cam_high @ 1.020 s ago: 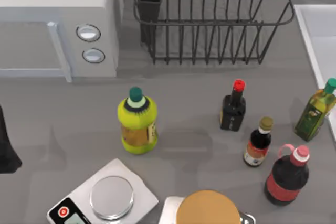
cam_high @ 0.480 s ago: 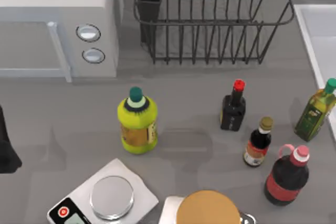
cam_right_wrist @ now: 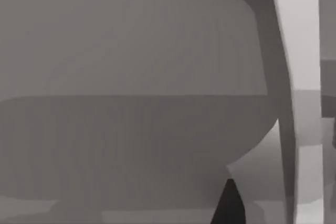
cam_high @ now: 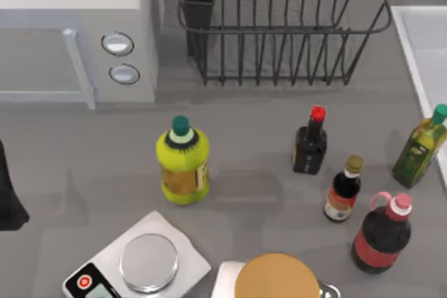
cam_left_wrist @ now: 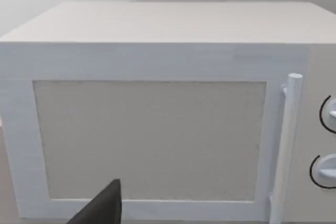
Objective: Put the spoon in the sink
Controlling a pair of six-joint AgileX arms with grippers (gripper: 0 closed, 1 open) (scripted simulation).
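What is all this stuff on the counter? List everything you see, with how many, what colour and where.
microwave: one, white, far left, two round knobs
dish rack: one, dark wire, far middle, dark cup at its left corner
sink: one, pale white rim, far right edge
yellow-green bottle: one, green cap, centre
small dark bottle: one, red cap, right of centre
brown sauce bottle: one, gold cap, nearer than the red-capped one
dark red jug: one, pink cap, near right
olive oil bottle: one, green cap, right edge beside the sink
kitchen scale: one, white with silver pan, near left
round tan lid: one, near edge, middle
left arm: one dark part, left edge
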